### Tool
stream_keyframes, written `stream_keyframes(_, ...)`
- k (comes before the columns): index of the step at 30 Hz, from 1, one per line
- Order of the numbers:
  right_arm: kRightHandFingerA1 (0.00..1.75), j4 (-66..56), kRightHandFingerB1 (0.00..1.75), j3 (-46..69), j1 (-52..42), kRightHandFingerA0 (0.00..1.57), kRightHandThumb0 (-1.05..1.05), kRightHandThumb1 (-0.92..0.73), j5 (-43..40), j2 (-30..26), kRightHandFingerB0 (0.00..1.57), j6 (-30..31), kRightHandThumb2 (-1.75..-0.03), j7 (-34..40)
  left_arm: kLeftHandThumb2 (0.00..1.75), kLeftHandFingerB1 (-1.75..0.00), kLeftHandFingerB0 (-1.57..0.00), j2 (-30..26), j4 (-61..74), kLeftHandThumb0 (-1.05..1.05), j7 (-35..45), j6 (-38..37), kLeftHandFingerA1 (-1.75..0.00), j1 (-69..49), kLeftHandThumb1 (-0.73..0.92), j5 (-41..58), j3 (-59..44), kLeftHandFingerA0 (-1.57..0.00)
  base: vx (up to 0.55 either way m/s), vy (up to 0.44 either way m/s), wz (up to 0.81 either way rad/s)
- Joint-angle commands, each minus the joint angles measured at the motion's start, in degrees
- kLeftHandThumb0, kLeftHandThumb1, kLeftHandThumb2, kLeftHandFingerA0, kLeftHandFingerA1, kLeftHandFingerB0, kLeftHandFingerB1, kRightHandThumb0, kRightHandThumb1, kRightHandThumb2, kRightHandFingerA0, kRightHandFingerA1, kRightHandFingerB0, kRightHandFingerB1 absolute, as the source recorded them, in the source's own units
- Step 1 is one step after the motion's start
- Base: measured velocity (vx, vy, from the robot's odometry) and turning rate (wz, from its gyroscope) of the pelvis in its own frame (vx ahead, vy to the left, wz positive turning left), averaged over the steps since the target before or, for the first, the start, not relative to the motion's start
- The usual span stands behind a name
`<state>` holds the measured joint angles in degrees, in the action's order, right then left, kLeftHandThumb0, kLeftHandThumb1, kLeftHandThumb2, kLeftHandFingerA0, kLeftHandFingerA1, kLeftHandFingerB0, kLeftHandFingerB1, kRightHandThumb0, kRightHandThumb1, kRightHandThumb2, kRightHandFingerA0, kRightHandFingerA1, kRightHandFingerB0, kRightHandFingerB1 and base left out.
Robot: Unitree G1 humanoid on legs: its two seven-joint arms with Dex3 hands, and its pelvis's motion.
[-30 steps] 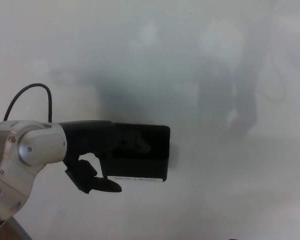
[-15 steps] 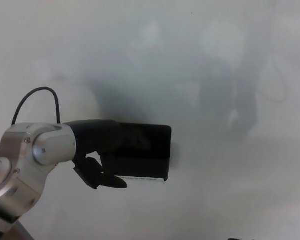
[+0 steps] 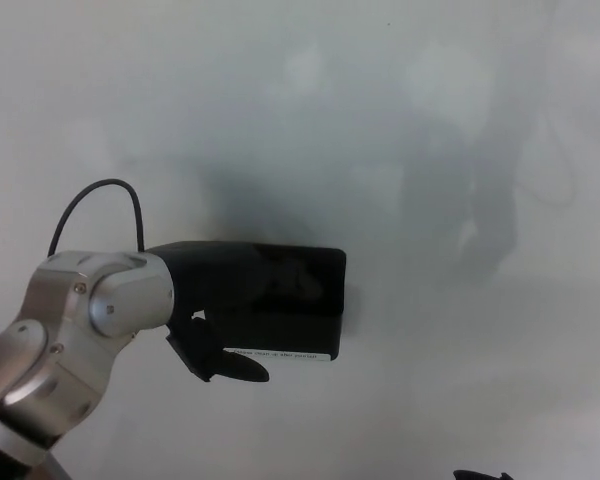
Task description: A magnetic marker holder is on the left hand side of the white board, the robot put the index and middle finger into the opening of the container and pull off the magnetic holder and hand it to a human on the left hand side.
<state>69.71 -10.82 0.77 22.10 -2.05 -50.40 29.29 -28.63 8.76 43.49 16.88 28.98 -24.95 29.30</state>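
Reaching in from the side, the left hand (image 3: pixel 230 300) is right up against the magnetic marker holder (image 3: pixel 298 305), which sits stuck flat on the whiteboard (image 3: pixel 380 120). The black fingers run along the top of the holder and blend into its black body, so honestly I can't tell if they're hooked into the opening or just lying over it. The thumb (image 3: pixel 230 362) is clear enough though: it pokes out below the fingers, apart from them, with its tip just under the holder's bottom edge near the little white label (image 3: pixel 280 354). Behind the hand there's the chunky silver wrist joint (image 3: pixel 100 300), and a thin black cable (image 3: pixel 100 205) loops up from it over the board. The holder is directly past the fingertips, upright and square to the board, its far end sticking out beyond the hand. The right hand just shows as a black tip at the bottom edge of the frame.
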Motion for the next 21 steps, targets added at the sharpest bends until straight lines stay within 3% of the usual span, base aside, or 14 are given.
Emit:
stream_keyframes(1,0.66,0.02,0.5,-0.36,-0.14,0.84,-0.47,-0.63,0.74,-0.93,0.43,0.07,-0.59,1.5,0.75,-0.36,-0.12,0.34,-0.53,-0.53,-2.67,-2.04,-0.41,1.26,0.55,-2.97,-0.47,-0.22,0.0,0.0,0.0)
stream_keyframes(21,0.66,0.17,0.5,-0.3,-0.33,0.85,-0.47,-0.63,0.63,-1.03,0.46,0.02,-0.59,1.11,0.75,-0.35,-0.11,2.91,-6.86,-0.52,-0.4,-1.61,-0.41,4.05,0.57,-7.47,5.74,-0.21,0.0,0.0,0.0)
